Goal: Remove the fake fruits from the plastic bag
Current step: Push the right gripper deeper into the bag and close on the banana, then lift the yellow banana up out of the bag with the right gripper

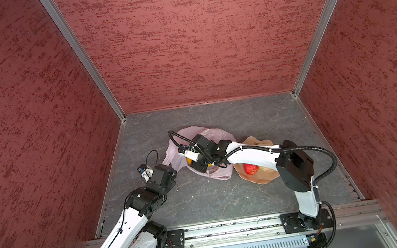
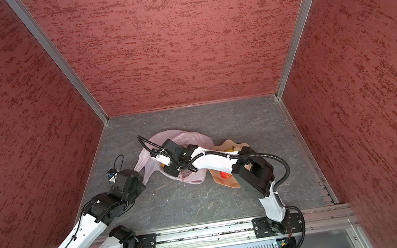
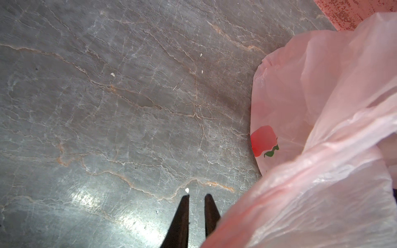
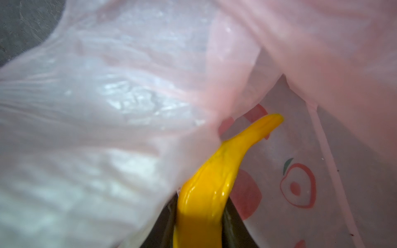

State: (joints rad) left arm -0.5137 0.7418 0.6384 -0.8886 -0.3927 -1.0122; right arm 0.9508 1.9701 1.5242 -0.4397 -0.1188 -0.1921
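The pink plastic bag [image 1: 211, 134] [image 2: 190, 137] lies crumpled mid-table. My right gripper [image 1: 197, 165] [image 2: 169, 170] reaches into its mouth. In the right wrist view the right gripper [image 4: 202, 206] is shut on a yellow banana [image 4: 217, 171], with bag film [image 4: 107, 107] draped beside it. A sliver of the banana [image 1: 189, 160] shows in a top view. My left gripper [image 1: 173, 171] [image 2: 144, 180] is at the bag's left edge, where a handle strip is pulled taut to it. In the left wrist view the left gripper [image 3: 197, 196] shows a narrow slit at its tips, and the bag [image 3: 322, 107] runs over one finger.
A peach wavy-rimmed bowl [image 1: 256, 181] [image 2: 230, 182] stands right of the bag, under my right forearm. It holds a red fruit [image 1: 250, 168] [image 2: 225, 174] and a yellow piece [image 2: 230, 149]. Red textured walls close in three sides. A metal rail runs along the front.
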